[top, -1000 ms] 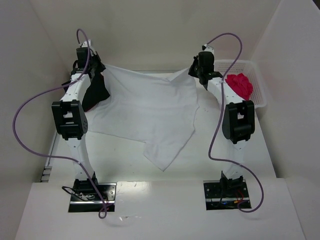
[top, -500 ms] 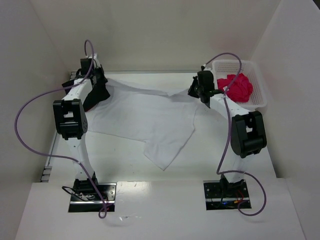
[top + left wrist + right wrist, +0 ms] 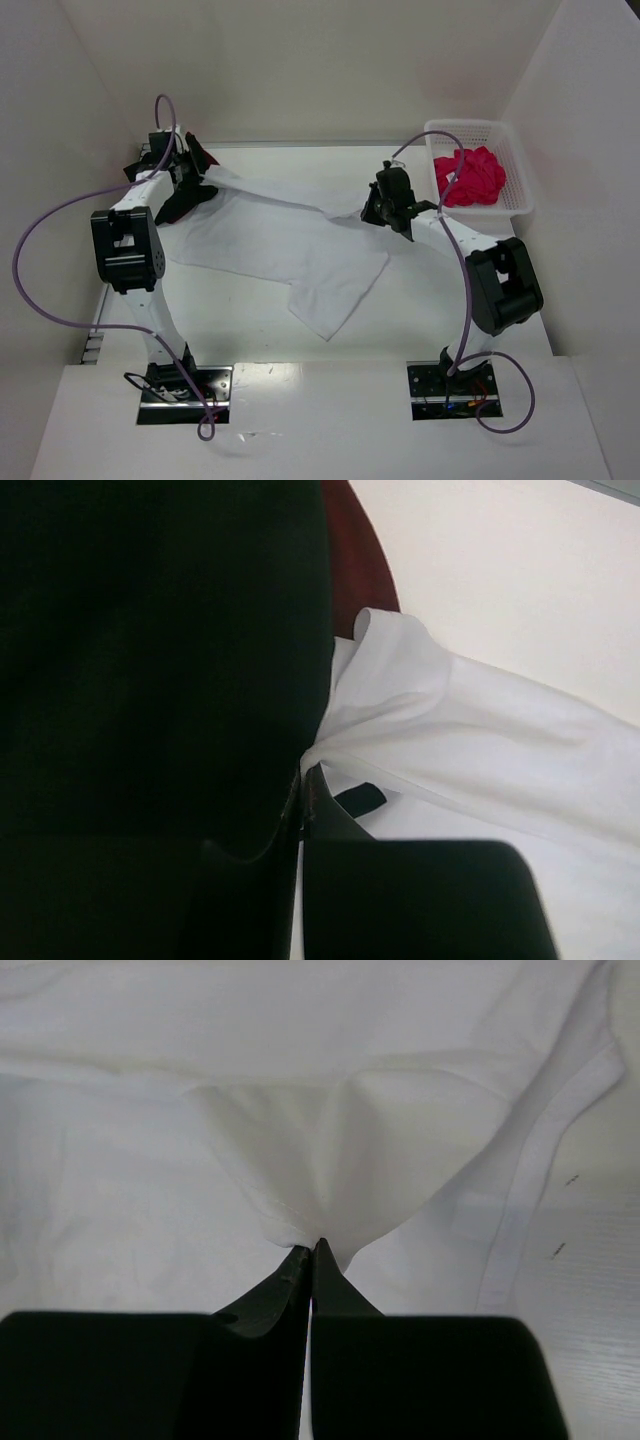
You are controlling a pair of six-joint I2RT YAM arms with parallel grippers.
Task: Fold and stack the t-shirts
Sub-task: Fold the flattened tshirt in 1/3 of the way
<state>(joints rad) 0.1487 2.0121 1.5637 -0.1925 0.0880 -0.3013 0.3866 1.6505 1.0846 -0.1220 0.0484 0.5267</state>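
Across mid-frame on the white bench, I am pinching the soft white cloth t-shirt by its upper edge with left hand and right hand; I am judging that lowering both level and taut avoids a skewed fold.

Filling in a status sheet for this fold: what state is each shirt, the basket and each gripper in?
white t-shirt, unfolded, far edge pinched at both ends, rest lying spread
pink-red t-shirt, crumpled in the basket
black t-shirt, folded, on the stack
dark red t-shirt, only a sliver shows
basket, upright, holding one shirt
left gripper, shut on the white t-shirt
right gripper, shut on the white t-shirt
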